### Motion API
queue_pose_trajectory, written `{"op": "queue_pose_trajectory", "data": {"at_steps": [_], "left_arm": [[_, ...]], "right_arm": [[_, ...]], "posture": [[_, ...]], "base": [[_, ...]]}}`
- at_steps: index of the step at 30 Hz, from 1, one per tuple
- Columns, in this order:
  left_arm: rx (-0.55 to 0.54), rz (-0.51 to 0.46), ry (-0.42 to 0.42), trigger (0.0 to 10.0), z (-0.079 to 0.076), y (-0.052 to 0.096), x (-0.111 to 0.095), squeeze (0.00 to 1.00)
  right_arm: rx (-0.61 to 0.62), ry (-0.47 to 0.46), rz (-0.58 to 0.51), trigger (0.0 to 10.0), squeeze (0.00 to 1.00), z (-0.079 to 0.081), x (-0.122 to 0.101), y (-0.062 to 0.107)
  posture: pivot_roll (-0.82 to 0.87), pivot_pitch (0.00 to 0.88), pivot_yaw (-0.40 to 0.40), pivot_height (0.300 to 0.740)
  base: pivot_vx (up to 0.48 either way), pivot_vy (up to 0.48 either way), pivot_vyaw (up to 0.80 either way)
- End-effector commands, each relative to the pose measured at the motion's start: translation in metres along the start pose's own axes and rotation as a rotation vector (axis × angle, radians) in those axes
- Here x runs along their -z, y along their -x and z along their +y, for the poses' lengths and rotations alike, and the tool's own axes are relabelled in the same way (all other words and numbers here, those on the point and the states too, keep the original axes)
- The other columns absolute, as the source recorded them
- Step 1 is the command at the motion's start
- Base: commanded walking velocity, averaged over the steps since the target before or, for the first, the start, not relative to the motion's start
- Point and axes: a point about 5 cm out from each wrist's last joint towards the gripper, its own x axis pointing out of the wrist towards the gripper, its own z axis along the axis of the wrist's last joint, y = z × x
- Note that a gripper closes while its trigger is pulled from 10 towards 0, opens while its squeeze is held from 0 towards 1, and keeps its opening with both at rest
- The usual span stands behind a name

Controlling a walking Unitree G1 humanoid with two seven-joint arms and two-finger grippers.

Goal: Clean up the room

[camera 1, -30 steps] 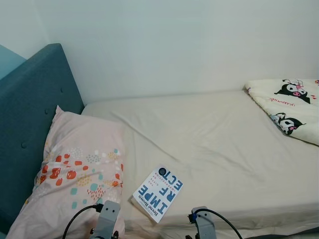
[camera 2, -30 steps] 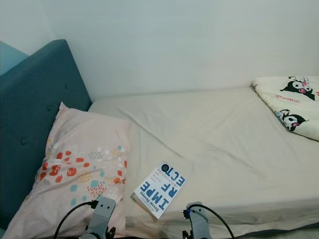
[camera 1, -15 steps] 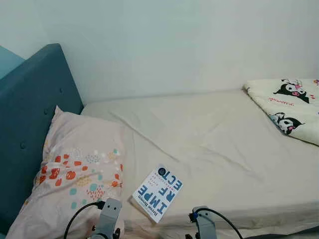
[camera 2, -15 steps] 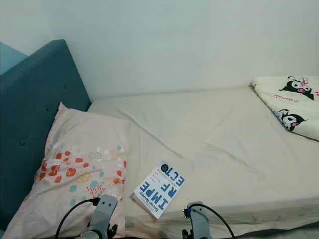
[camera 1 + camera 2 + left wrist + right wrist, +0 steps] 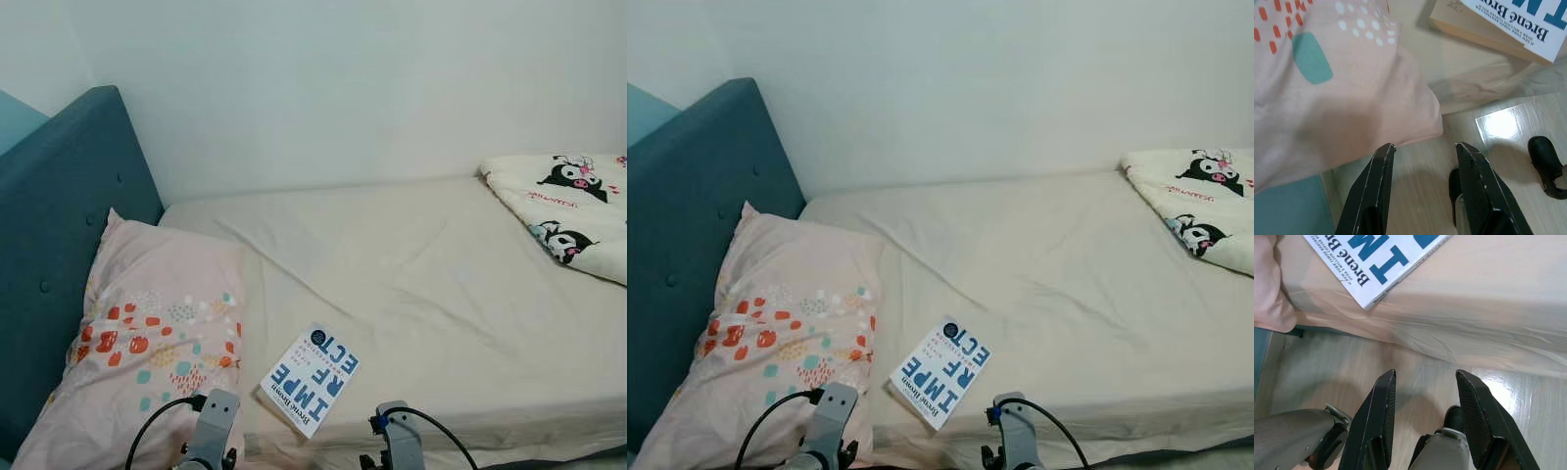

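Almost nothing has shifted since a second ago; my view is the same. I'm squaring up to the book (image 5: 310, 380) at the bed's (image 5: 441, 294) near edge, beside the pillow (image 5: 147, 343). Left gripper (image 5: 1425, 147) and right gripper (image 5: 1425, 374) hang spread, empty. Next I must lift an arm over it.

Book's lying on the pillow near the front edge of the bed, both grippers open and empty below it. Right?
Not quite. The book lies on the bed sheet beside the pillow, not on it; the left eye view shows this. The rest holds: it is near the front edge, and the left gripper and right gripper are open and empty below it.
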Motion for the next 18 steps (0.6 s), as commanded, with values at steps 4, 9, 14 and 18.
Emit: {"op": "queue_pose_trajectory", "data": {"at_steps": [4, 9, 14, 18], "left_arm": [[0.001, 0.02, 0.006, 10.0, 0.0005, -0.0001, 0.0018, 0.0], [-0.002, 0.02, 0.02, 10.0, -0.0014, 0.0, 0.0024, 0.0], [-0.003, 0.02, 0.022, 10.0, -0.0011, 0.0001, 0.0026, 0.0], [-0.004, 0.022, 0.016, 10.0, 0.0003, 0.0001, 0.0026, 0.0]], "right_arm": [[-0.009, -0.017, -0.014, 10.0, 0.0, 0.0021, -0.0029, -0.0011], [-0.02, -0.039, -0.028, 10.0, 0.0, 0.0016, -0.0048, -0.0011], [-0.02, -0.046, -0.031, 10.0, 0.0, 0.0007, -0.0056, -0.0011], [-0.03, -0.074, -0.038, 10.0, 0.0, 0.0008, -0.0061, -0.0011]], "posture": [[0.06, 0.0, 0.03, 0.74], [0.06, 0.0, 0.029, 0.74], [0.06, 0.0, 0.03, 0.74], [0.06, 0.0, 0.037, 0.74]], "base": [[0.0, 0.0, 0.0], [0.0, 0.0, 0.0], [0.0, 0.0, 0.0], [0.0, 0.0, 0.0]]}}
